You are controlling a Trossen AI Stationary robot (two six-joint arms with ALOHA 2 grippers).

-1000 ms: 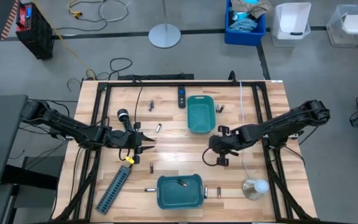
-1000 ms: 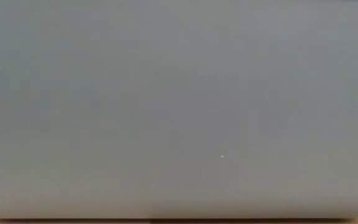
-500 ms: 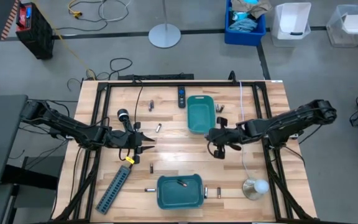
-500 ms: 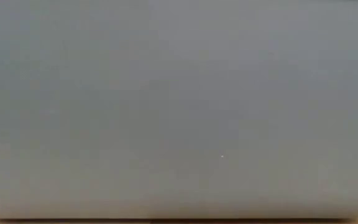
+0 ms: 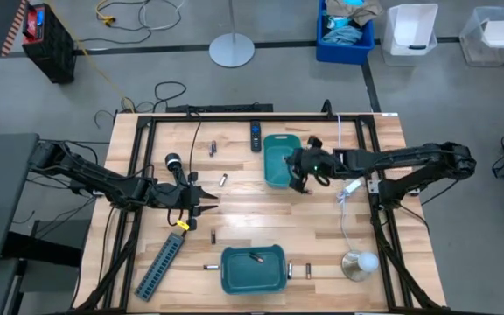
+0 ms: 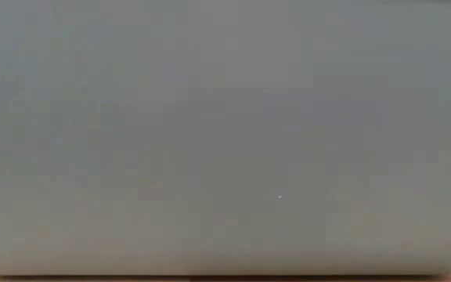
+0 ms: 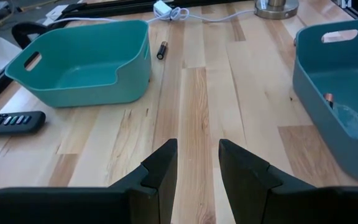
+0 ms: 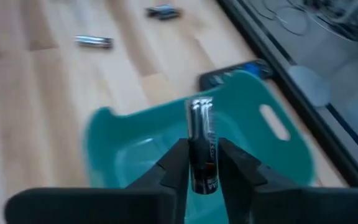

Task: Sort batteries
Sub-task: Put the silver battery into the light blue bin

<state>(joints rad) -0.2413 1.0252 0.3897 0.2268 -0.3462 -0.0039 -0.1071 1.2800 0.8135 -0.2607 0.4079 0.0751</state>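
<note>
So the wooden table point(image 5: 261, 214) takes up most of the overhead shot, with a black frame around it. The low camera is just flat grey, nothing to read there. Both arms reach in from the sides: the left gripper point(image 5: 206, 203) sits around 9 o'clock of the table's middle, fingers point(image 7: 160, 171) a bit apart with nothing between them, just bare wood in front of it. The right gripper point(image 5: 298, 168) is up around 1 o'clock, at the right edge of the far teal bin point(image 5: 282, 160), and it's clamped on a dark battery point(image 8: 201, 146) standing upright between its fingers, right above that bin in the wrist shot. A second teal bin point(image 5: 253, 269) sits at 6 o'clock with one battery inside point(image 5: 255, 257). A long grey power strip point(image 5: 161, 264) lies at about 7 o'clock, and a black remote point(image 5: 255, 136) sits at 12, just left of the far bin. Loose batteries are scattered around: two side by side at 11 o'clock point(image 5: 213, 149), one beside the left gripper point(image 5: 223, 179), one near the near bin's left side point(image 5: 210, 266), and a couple on its right point(image 5: 290, 270).
</note>
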